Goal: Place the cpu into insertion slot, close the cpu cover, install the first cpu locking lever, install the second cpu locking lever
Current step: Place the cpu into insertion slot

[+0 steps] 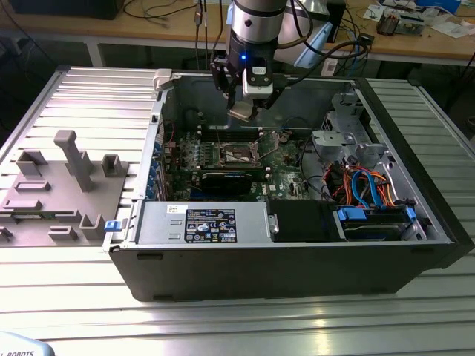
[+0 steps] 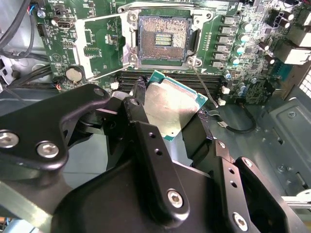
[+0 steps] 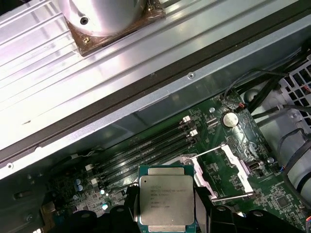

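Silver-topped cpu (image 2: 172,109) clamped in the gripper (image 2: 171,104), held above green motherboard (image 2: 53,48) near bare insertion slot (image 2: 163,41); cpu cover (image 2: 80,48) swung open beside it

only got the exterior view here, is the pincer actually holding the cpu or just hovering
Observer: Holding it. In both wrist views the cpu is clamped in the pincer, gripped at two opposite edges.
Operator: is anything in the slot
Observer: No. In the second wrist view the insertion slot is empty, with nothing seated in it.
Operator: and the cover
Observer: In the first wrist view the cpu cover is swung open to one side of the slot, not lying over it.
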`<action>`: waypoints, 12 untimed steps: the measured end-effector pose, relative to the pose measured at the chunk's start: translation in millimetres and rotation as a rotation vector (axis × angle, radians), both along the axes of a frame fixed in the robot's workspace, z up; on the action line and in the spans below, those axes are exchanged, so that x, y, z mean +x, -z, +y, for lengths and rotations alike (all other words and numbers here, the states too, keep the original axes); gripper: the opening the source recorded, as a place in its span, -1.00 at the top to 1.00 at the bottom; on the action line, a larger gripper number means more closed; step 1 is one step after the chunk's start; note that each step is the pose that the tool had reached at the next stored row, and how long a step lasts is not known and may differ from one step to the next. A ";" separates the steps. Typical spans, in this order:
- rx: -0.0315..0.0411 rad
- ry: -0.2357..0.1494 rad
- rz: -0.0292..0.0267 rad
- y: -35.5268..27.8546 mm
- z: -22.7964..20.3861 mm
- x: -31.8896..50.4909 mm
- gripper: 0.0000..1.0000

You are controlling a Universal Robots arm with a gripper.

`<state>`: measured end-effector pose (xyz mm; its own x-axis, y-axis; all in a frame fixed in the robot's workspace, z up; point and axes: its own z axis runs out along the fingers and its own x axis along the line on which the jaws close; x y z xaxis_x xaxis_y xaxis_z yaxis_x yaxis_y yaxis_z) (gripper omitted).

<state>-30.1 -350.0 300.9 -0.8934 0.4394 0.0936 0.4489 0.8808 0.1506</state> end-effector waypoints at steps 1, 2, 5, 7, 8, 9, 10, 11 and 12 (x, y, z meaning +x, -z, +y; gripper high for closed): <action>0.0000 0.001 0.0000 0.0 0.0 0.0 -0.08; 0.0001 0.003 0.0000 0.0 0.0 0.0 -0.08; 0.0000 0.007 0.0000 0.0 0.0 0.0 -0.08; 0.0000 0.008 0.0000 0.0 0.0 0.0 -0.08; 0.0000 0.009 0.0000 0.0 0.0 0.0 -0.08; 0.0000 0.010 0.0000 0.0 0.0 0.0 -0.08; 0.0001 0.011 0.0000 0.0 0.0 0.0 -0.08; 0.0000 0.011 0.0000 0.0 0.0 0.0 -0.08; 0.0000 0.012 0.0000 0.0 0.0 0.0 -0.08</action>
